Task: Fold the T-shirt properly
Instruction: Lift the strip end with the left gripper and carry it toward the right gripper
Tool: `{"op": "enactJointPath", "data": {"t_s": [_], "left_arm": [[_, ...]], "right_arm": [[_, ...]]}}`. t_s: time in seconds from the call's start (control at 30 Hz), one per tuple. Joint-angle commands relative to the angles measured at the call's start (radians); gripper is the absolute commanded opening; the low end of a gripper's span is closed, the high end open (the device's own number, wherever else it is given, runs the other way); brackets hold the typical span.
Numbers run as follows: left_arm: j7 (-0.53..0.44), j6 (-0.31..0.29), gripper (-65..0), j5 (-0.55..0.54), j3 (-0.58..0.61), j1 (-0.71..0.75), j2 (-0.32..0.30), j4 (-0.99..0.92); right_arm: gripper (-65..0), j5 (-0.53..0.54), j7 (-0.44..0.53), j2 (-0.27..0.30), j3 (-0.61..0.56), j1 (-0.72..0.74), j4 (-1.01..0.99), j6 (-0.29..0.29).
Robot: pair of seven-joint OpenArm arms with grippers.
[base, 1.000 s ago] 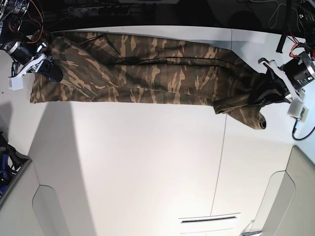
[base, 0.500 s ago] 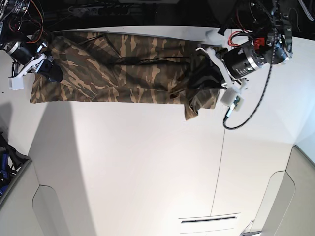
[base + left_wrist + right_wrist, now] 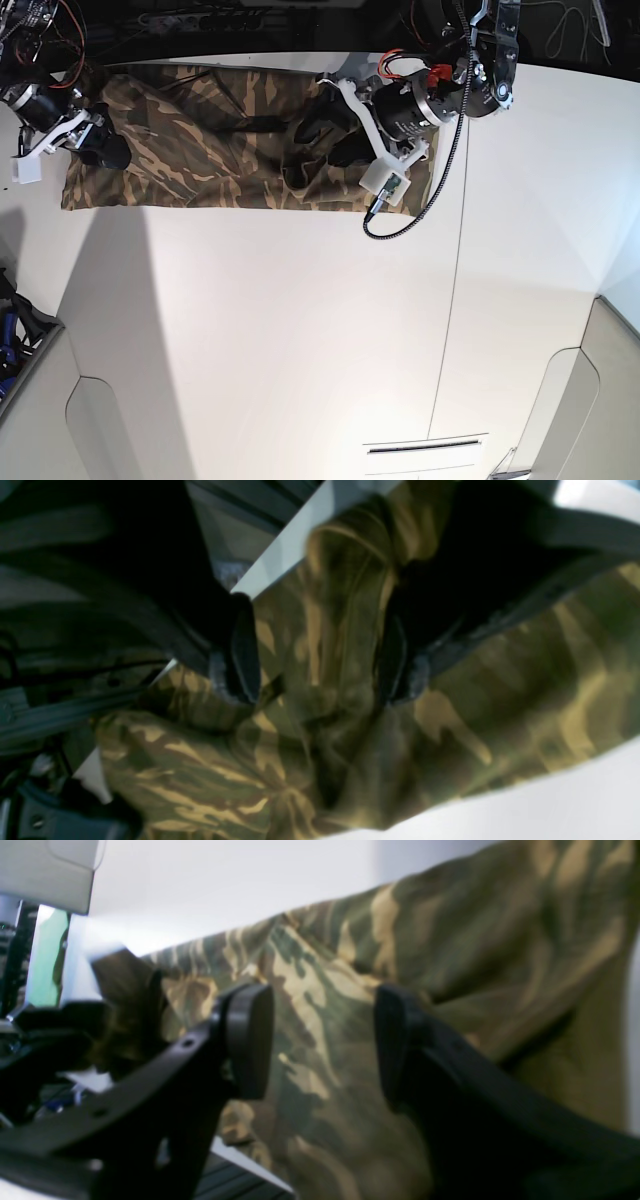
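Note:
The camouflage T-shirt (image 3: 200, 150) lies as a long band along the table's far edge, its right end doubled back over the middle. My left gripper (image 3: 326, 140) hovers over that doubled part. In the left wrist view it (image 3: 320, 665) is open, with a raised ridge of the T-shirt (image 3: 500, 705) between the spread pads (image 3: 245, 650). My right gripper (image 3: 108, 150) sits at the shirt's left end. In the right wrist view it (image 3: 322, 1040) is also open, just above the T-shirt (image 3: 450, 930), pinching nothing.
The white table (image 3: 300, 330) stretches toward the near side, with a seam (image 3: 450, 300) running down it. Grey panels stand at the near left (image 3: 50, 420) and near right (image 3: 600, 400). Cables and dark gear line the far edge (image 3: 200, 20).
My left arm has swept leftward, carrying the shirt's right end over onto the middle. Both grippers, shut on the cloth before, now stand open.

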Motion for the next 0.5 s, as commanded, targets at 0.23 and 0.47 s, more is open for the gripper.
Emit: {"op": "enactJointPath", "data": {"t_s": [0.23,0.47], "left_arm": [[-0.027,-0.007,-24.4,-0.047,0.080,-0.005,0.003,0.008],[-0.028,-0.007,-24.4,-0.047,0.142,-0.005,0.003,0.008]], "right_arm": [[-32.4,-0.024,0.036,0.019,0.171,0.005,0.076,0.004],[-20.5,-0.133,0.069,0.058,0.208,0.000,0.063,-0.005]]}}
